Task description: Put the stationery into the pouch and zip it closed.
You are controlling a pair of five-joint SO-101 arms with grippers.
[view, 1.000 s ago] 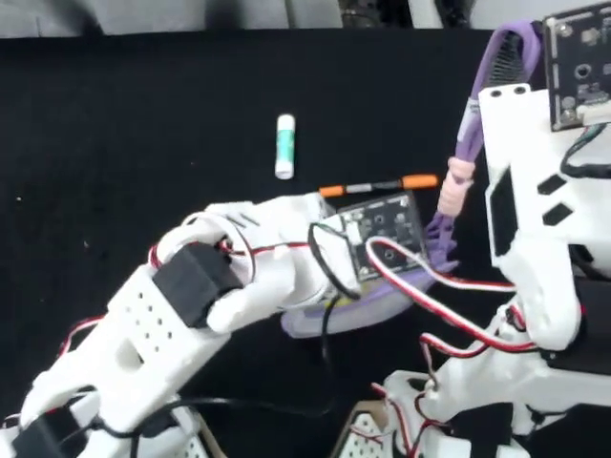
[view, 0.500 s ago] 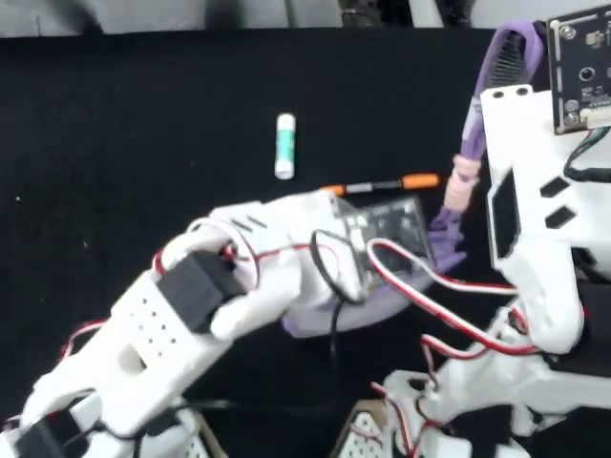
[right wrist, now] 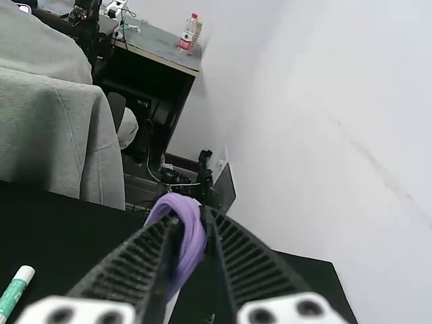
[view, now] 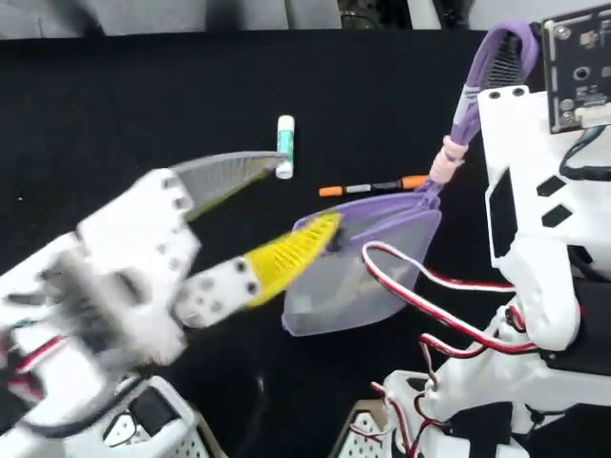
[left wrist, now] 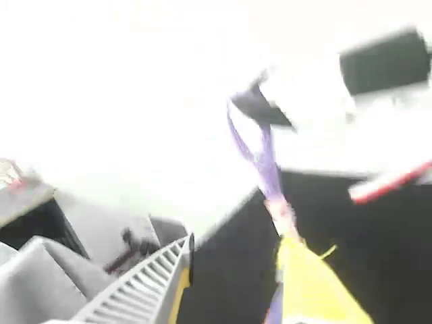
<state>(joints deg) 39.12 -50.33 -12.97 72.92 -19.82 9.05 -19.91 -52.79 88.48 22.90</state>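
The translucent lilac plastic pouch (view: 368, 272), soft and rounded, lies on the black surface (view: 115, 105) beside the right arm, 1 corner raised by its woven purple strap (right wrist: 192, 233). The right hand (right wrist: 189, 217) pinches that strap loop between 2 ribbed black fingers. The left hand (view: 307, 194) is spread wide, its yellow fingertip over the pouch's edge. Outside the pouch lie 1 white cylindrical glue stick (view: 284, 145) and 1 slim orange-capped pen (view: 372, 187). Behind are a white wall (right wrist: 324, 101) and a dark desk (right wrist: 155, 61).
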